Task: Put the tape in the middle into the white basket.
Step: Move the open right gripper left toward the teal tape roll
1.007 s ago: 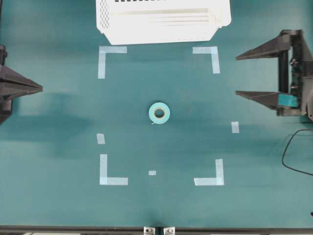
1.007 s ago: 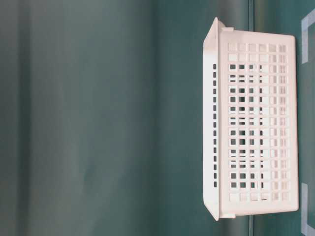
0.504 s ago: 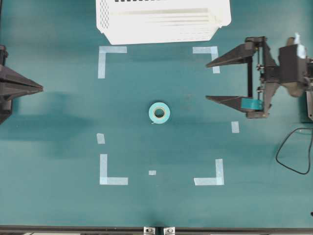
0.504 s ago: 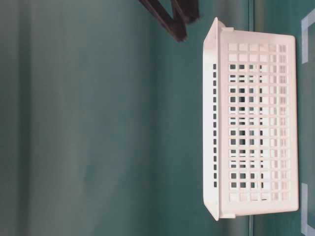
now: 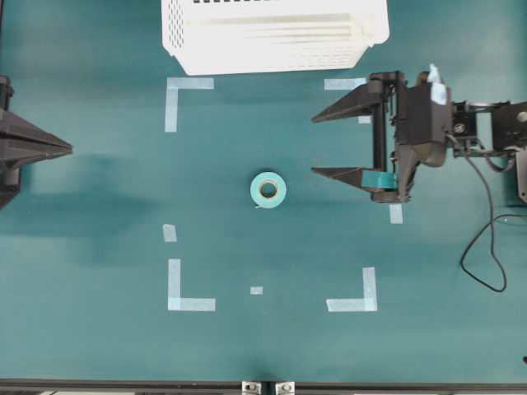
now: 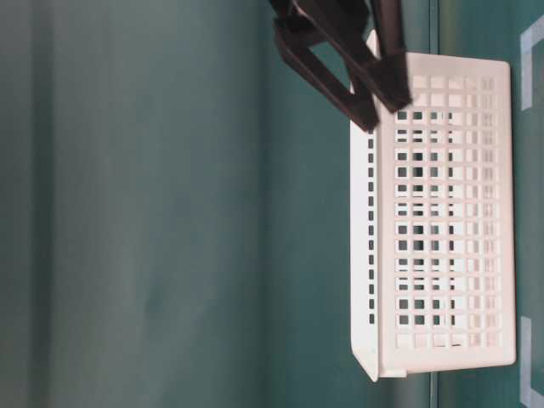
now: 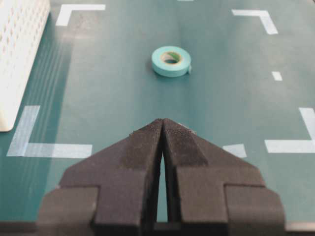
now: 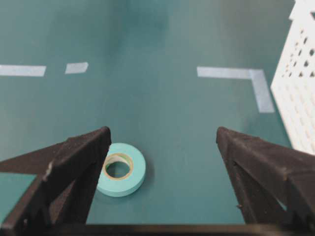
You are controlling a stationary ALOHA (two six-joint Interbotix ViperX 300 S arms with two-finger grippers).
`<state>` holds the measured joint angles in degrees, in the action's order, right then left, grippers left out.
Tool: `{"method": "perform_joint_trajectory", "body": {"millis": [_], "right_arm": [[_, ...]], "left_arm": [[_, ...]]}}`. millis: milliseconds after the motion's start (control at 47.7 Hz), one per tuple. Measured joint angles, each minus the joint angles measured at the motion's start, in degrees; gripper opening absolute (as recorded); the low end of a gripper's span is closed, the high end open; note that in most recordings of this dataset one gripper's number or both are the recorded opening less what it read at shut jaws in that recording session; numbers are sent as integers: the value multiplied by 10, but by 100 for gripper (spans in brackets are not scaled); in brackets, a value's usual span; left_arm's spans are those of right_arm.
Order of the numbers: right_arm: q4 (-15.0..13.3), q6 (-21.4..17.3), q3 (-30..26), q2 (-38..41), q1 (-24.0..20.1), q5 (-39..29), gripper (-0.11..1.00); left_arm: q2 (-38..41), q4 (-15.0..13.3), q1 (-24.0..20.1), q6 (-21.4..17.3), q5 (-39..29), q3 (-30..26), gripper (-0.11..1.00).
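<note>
Clearly the approach step: nothing is held, and the tape (image 5: 268, 189) lies flat on the green table (image 5: 99, 346), in the middle of the square marked by pale corner strips (image 5: 191, 304). The white basket (image 5: 274, 34) sits at the top edge of the overhead view, well apart from the tape, with nothing visible inside it.

Right gripper (image 5: 313, 146) is out over the table, just inside the marked square on its right side, jaws wide apart and empty. Its fingers point level toward the tape; tips are near it but not touching. In the right wrist view the tape (image 8: 121, 169) sits low and left, close to the left finger (image 8: 74, 162), not centred in the gap, and the basket wall (image 8: 299, 88) shows at the right edge.

Next move, as I judge it: shift the gripper sideways so the roll lies between the two fingers, come lower, then close across the ring. As the jaws are lined up now, one finger could nudge the roll away.

Left gripper (image 7: 163, 121) is parked at the left edge of the table, jaws pressed together with nothing between them, pointing at the tape from well away. The table-level view shows only the basket side and the dark right-arm fingers (image 6: 340, 51) overlapping its top corner.
</note>
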<state>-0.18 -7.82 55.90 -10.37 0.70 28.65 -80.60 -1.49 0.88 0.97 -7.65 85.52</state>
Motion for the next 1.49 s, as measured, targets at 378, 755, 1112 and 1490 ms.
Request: {"method": "perform_joint_trajectory", "body": {"millis": [378,755,1112,1490], "right_arm": [[-1,-23,-19,55,-16,1,100],[-1,-38,-43,98,-22,0,100],[-1,-66,-66,137,-33,-1,100],[-1,-83,-84,171,-34,-6,100]], "left_arm": [[-1,0,0,0,0,0,-11],[0,-1,0,0,0,0,-11],[0,-1,0,0,0,0,-11],[-1,-1,0,0,0,0,-11]]}}
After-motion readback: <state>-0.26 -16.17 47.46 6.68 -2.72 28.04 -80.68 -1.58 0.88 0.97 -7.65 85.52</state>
